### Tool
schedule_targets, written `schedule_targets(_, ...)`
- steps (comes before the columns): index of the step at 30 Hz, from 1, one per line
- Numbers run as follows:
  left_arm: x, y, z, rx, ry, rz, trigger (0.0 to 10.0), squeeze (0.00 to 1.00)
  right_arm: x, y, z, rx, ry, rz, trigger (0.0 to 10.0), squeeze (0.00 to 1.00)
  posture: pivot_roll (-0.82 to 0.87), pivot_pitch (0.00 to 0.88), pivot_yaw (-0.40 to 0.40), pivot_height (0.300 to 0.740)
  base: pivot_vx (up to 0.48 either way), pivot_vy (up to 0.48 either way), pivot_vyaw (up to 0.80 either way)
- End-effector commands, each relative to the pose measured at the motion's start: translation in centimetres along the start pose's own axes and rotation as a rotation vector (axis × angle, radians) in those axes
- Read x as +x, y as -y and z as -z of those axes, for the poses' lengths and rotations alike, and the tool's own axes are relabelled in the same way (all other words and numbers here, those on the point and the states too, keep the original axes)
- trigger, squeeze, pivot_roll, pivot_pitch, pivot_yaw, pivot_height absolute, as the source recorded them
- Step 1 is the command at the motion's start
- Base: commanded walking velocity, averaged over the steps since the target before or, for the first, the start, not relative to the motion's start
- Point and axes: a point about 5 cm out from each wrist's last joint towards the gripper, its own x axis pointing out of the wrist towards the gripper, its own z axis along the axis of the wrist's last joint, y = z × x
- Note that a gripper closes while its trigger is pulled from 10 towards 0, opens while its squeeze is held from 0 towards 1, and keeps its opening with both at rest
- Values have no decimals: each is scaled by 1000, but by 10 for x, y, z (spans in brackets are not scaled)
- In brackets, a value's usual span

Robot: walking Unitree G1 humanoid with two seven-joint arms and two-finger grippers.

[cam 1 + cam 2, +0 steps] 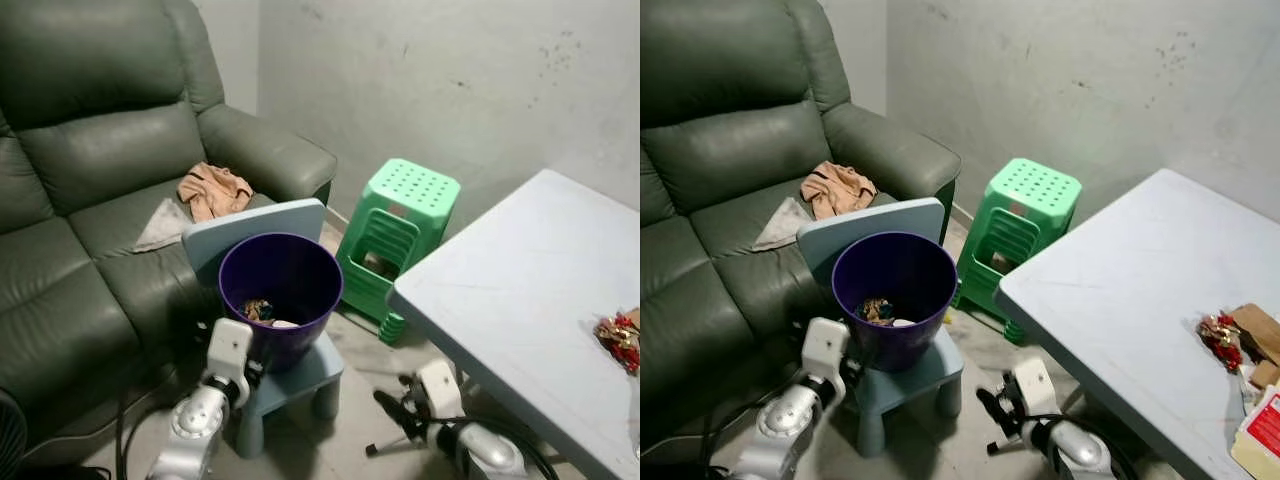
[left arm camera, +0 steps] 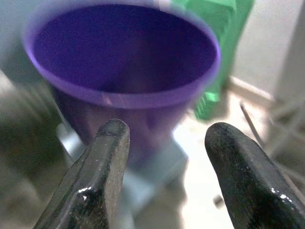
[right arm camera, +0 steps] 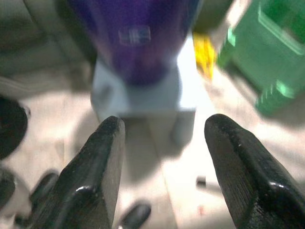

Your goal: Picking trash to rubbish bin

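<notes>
Far L of both grippers: dark green leather sofa (image 1: 90, 190) w/ a peach cloth (image 1: 213, 189) and a grey rag (image 1: 160, 225) on the seat cushion. L gripper (image 2: 164, 143) is low, just beside and below the purple bin (image 1: 281, 295), fingers (image 2: 102, 171) spread wide apart, holding nothing; wrist cam looks at the bin's rim and outer wall, blurred. Bin stands on a small light-blue kids' chair (image 1: 300, 375), chair back (image 1: 250, 232) behind it toward the sofa; some trash (image 1: 258, 310) already lies in the bin bottom. R of the bin, beyond the L gripper: stacked green plastic stools (image 1: 400, 235) against the grey wall (image 1: 450, 80). R gripper (image 3: 164, 143) is low near the floor (image 1: 350, 440), R of the chair and apart from it, fingers also wide open, empty; its wrist cam faces the chair base, bin bottom, a yellow scrap (image 3: 204, 51) on the floor and the green stools, all blurred. Above and R of the R gripper: white table (image 1: 520, 300), w/ red-gold wrappers (image 1: 620, 340) near its far R edge, well apart from both grippers; in R eye view a brown paper piece (image 1: 1258, 335) and a red-and-white packet (image 1: 1260, 432) lie beside them.
</notes>
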Motion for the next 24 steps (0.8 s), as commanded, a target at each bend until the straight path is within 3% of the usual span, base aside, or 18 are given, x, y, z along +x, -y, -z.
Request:
schedule_targets(1,2,4,6,-29,-39,17,10000,0,-4,5,8,17,-50,21,10000,0,77,0,-155,740,0,0,0)
schedule_targets(5,0,4,19,-60,-98,2,10000,0,-6,5,18,37,-97,56,10000,0,76,0,-155,740,0,0,0)
schedule_targets(8,-8,0,47,-115,-261,-85,10000,0,-14,8,39,104,-191,174,10000,0,69,0,-145,740,0,0,0)
schedule_targets(12,-14,-1,59,-129,-318,-109,10000,0,-18,10,47,134,-219,236,10000,0,66,0,-143,740,0,0,0)
schedule_targets(13,-17,-1,65,-138,-343,-117,10000,0,-20,11,50,146,-230,267,10000,0,65,0,-141,740,0,0,0)
schedule_targets(14,-33,0,87,-153,-448,-135,10000,0,-25,12,59,208,-255,330,10000,0,61,0,-135,740,0,0,0)
schedule_targets(15,-33,0,87,-153,-448,-135,10000,0,-25,12,59,208,-255,330,10000,0,61,0,-135,740,0,0,0)
schedule_targets(16,-44,0,101,-156,-515,-145,10000,0,-29,10,67,246,-277,364,10000,0,52,0,-130,740,0,0,0)
schedule_targets(24,-59,-5,116,-149,-575,-167,10000,0,-42,8,86,387,-305,496,10000,0,37,0,-104,740,0,0,0)
